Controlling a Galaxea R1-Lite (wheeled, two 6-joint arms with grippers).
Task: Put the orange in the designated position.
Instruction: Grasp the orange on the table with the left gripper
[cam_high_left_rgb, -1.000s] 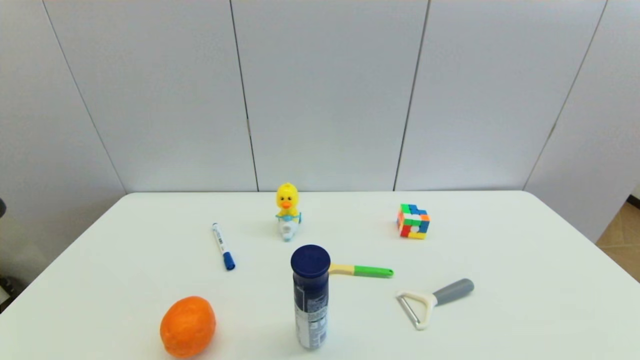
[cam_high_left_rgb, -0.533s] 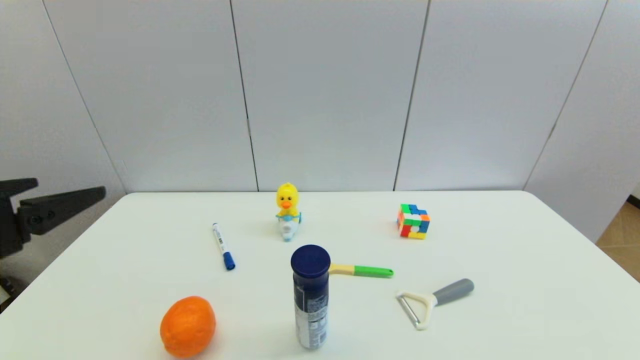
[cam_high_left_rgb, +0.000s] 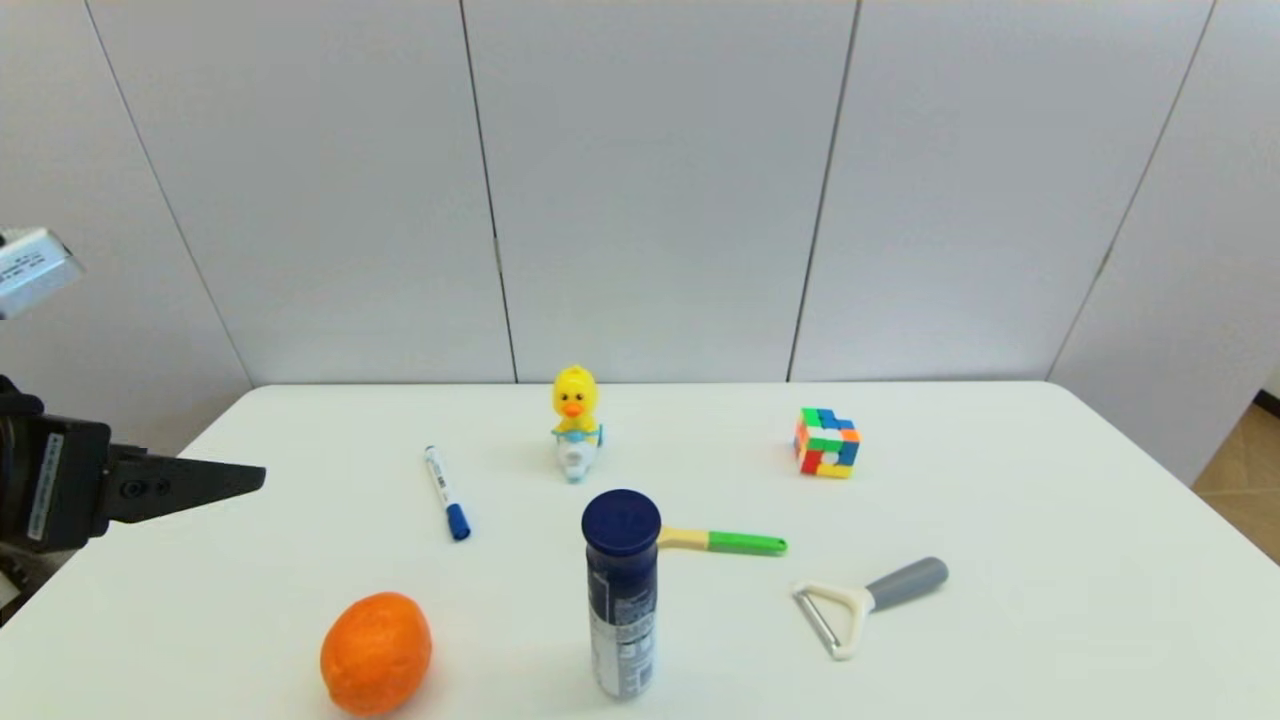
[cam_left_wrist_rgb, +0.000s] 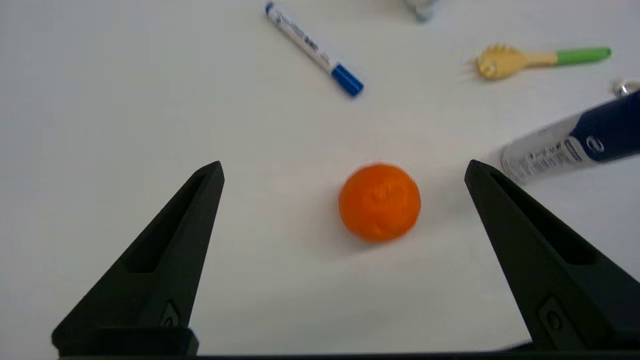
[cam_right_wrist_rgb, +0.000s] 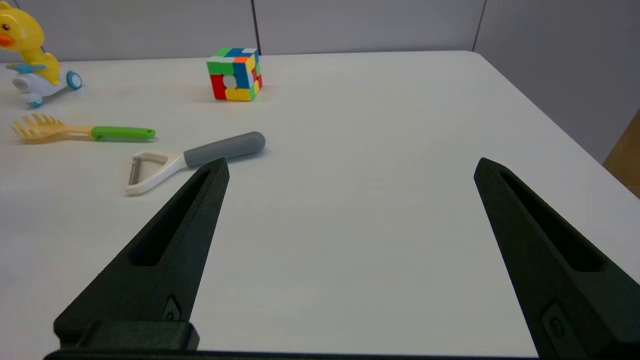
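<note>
**Open left gripper lines up above the orange**

The left gripper (cam_left_wrist_rgb: 342, 172) hangs over the near-left part of the table (cam_high_left_rgb: 1050, 520), its fingers spread wide with nothing between them. The orange (cam_left_wrist_rgb: 379, 202) sits on the tabletop below, apart from both fingers and near the table's front edge. It looks firm, round and dimpled, likely moderately heavy and prone to rolling, so a hold across its widest middle seems safest. The upright blue bottle (cam_high_left_rgb: 621, 592) stands close on the orange's right and could be knocked over. The marker (cam_high_left_rgb: 446, 492) lies farther back. The right gripper (cam_right_wrist_rgb: 350, 167), also open and empty, waits low over bare tabletop beside the peeler (cam_right_wrist_rgb: 195, 161).
</note>
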